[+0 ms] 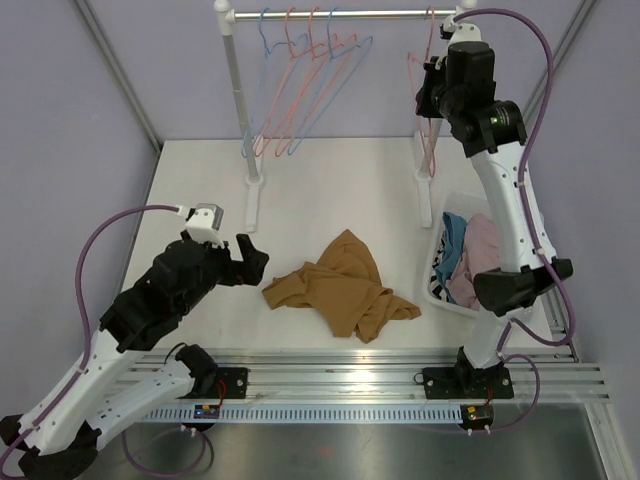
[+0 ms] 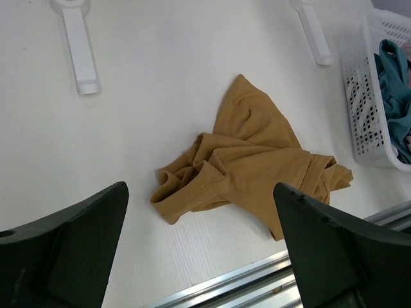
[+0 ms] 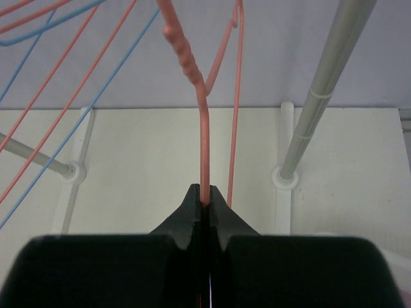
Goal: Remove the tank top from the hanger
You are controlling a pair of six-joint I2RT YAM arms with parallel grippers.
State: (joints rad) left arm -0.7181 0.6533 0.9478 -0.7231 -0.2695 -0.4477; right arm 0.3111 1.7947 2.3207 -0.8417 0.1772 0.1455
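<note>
Tank top [image 1: 342,285] lies crumpled on table [image 1: 200,180] near the front edge, between the arm bases and fully off any hanger, so the task looks basically done. Left gripper [image 1: 250,263] hovers well above the table just beside the tank top's left edge, jaws spread wide with nothing in them; the cloth rests on its own. Right gripper [image 3: 205,196] is up at rack [image 1: 340,14], pinched tight on bare pink hanger [image 3: 204,147] wire, probably to steady it. Basket [image 1: 440,270] stands apart on the right.

L gripper [image 2: 200,188] open; R gripper [image 3: 207,197] clamped.
</note>
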